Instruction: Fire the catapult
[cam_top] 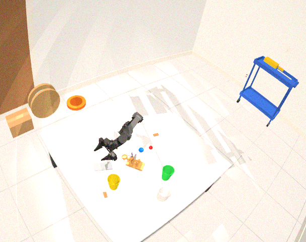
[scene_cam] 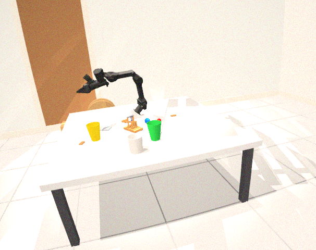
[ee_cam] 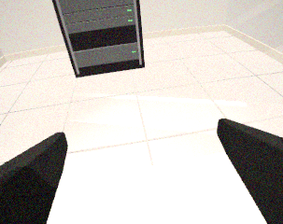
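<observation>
The wooden catapult (cam_top: 135, 164) (scene_cam: 133, 129) stands mid-table, its spoon end toward the left; I see no ball in the spoon. A blue ball (cam_top: 141, 149) (scene_cam: 147, 120) and a smaller red ball (cam_top: 150, 147) (scene_cam: 159, 119) lie on the table behind it. The white mug (cam_top: 162, 195) (scene_cam: 135, 145) stands upright near the front edge, ahead of the catapult. My gripper (cam_top: 97, 154) (ee_cam: 143, 132) is open and empty, held high above the table on the left, well away from the balls. No ball, catapult or mug shows in the wrist view.
A green cup (cam_top: 166, 174) (scene_cam: 154, 132) stands near the mug, and a yellow cup (cam_top: 113, 182) (scene_cam: 94, 132) stands to the left. Small orange pieces (cam_top: 155, 134) (cam_top: 105, 194) (scene_cam: 173, 115) (scene_cam: 81, 142) lie on the table. A pale flat rectangle (cam_top: 98, 166) lies left of the catapult.
</observation>
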Controlling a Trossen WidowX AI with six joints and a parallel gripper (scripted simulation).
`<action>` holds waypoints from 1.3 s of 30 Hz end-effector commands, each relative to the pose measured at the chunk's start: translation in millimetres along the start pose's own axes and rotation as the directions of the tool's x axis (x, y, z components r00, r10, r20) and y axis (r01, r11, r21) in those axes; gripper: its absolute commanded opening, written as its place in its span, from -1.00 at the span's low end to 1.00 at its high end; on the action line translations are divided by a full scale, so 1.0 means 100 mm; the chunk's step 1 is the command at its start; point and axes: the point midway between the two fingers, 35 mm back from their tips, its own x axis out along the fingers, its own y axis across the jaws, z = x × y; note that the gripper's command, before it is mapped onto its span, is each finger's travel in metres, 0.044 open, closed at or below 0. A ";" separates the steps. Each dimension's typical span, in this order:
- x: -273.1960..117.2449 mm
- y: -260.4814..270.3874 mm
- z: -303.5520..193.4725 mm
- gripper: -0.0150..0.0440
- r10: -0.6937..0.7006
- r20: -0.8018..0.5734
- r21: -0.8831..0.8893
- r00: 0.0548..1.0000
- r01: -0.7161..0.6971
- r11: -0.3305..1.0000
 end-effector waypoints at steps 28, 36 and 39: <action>-0.75 0.33 -1.24 1.00 0.063 -0.505 -0.679 0.861 -0.441 0.587; -1.04 0.35 -1.54 1.00 0.053 -0.624 -0.709 0.780 -0.593 0.381; -1.15 0.35 -1.65 1.00 0.046 -0.667 -0.702 0.744 -0.647 0.297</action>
